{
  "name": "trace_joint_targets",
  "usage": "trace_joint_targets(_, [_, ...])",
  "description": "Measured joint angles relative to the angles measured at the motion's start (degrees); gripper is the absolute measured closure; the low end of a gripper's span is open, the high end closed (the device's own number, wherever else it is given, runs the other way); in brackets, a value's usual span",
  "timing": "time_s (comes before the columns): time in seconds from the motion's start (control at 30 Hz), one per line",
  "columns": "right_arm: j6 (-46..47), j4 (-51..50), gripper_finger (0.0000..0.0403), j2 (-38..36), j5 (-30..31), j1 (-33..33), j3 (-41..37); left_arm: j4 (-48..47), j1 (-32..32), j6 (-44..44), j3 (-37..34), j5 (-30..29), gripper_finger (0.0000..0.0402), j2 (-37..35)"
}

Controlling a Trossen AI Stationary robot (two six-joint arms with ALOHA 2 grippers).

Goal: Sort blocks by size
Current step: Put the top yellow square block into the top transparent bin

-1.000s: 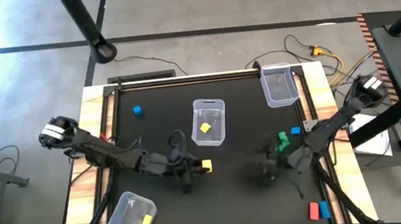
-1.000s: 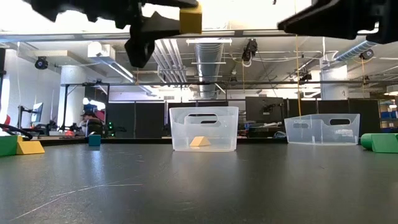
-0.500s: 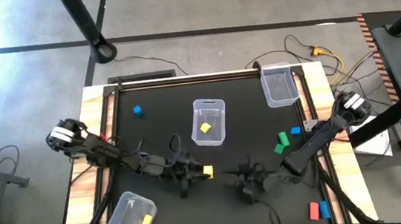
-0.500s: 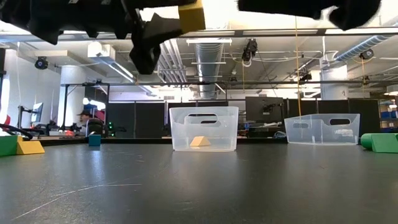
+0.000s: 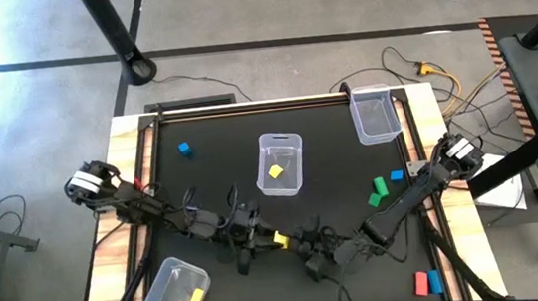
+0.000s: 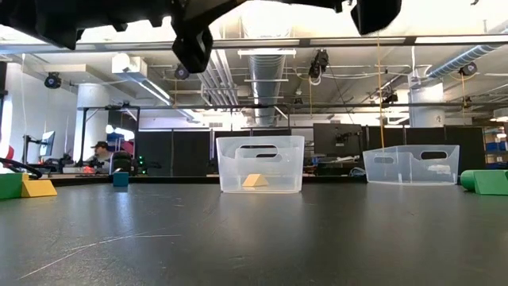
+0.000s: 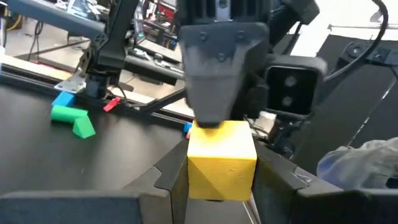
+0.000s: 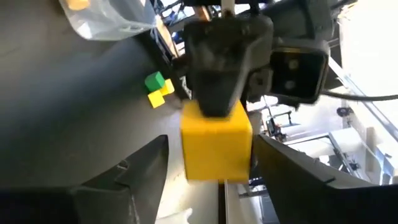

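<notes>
Plainly a solid yellow cube (image 7: 221, 158)

Readable text: none in any of the four views.
Labels or brands: none can be made out on the arms, the bins or the blocks.
Numbers and signs: none can be read on the table or in the room behind it.
</notes>
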Motion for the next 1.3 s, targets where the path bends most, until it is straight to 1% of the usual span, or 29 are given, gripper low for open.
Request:
trace_joint_targets(0.4, [-0.36, -0.14, 0.0262, -0.11, -1.40, -0.13, 0.65, -0.15, -0.09, 1.76, 1.07, 0.01, 0.0285, 0.11])
trace_joint_targets(0.5, [-0.73, -0.16, 0.0272, -0.13, -1.34, -0.11, 0.63, -0.58, -0.09, 2.17, 1.64, 0.60, 0.0281, 0.17])
trace_joint_targets(0.6, [-0.10, -0.40, 0.0272, -0.15, -1.34, -0.13, 0.67, -1.61, -0.10, 3.67, 1.77, 0.88, 0.0262, 0.11])
trace_joint_targets(0.7, [2.58, -0.57, 0.0271, -0.27, -1.40, -0.11, 0.80, -3.81, -0.25, 5.66, 1.51, 0.98, 0.0229, -0.46])
trace_joint_targets(0.8, [6.37, -3.88, 0.0270, -1.69, -1.18, -0.07, 0.89, -9.54, -0.87, 7.69, 0.74, 0.96, 0.0201, -3.49])
trace_joint_targets(0.87, [10.67, -8.36, 0.0273, -3.16, -1.06, -0.04, 0.91, -14.03, -1.55, 9.07, 0.00, 0.94, 0.0189, -6.71])
trace_joint_targets(0.93, [15.10, -12.55, 0.0274, -4.84, -1.03, -0.55, 0.91, -16.33, -2.62, 10.71, -1.44, 0.35, 0.0183, -9.60])
trace_joint_targets(1.0, [19.96, -17.49, 0.0274, -7.04, 0.51, -1.63, 1.06, -16.60, -3.95, 12.74, -3.71, -2.49, 0.0180, -12.12])
trace_joint_targets(1.07, [25.90, -24.25, 0.0274, -9.37, 3.19, -3.32, 2.83, -16.25, -5.45, 14.22, -6.24, -6.83, 0.0179, -14.20])
trace_joint_targets(1.17, [38.49, -39.56, 0.0274, -12.16, 5.81, -7.64, 6.43, -16.21, -7.13, 14.40, -9.81, -15.04, 0.0178, -16.06])
trace_joint_targets(1.23, [49.18, -50.20, 0.0274, -13.55, 5.91, -11.89, 8.32, -16.19, -7.69, 13.78, -11.76, -19.38, 0.0178, -16.51])
trace_joint_targets(1.3, [59.21, -60.72, 0.0274, -14.41, 4.35, -16.99, 9.92, -16.02, -7.91, 13.31, -13.28, -21.81, 0.0178, -16.70])
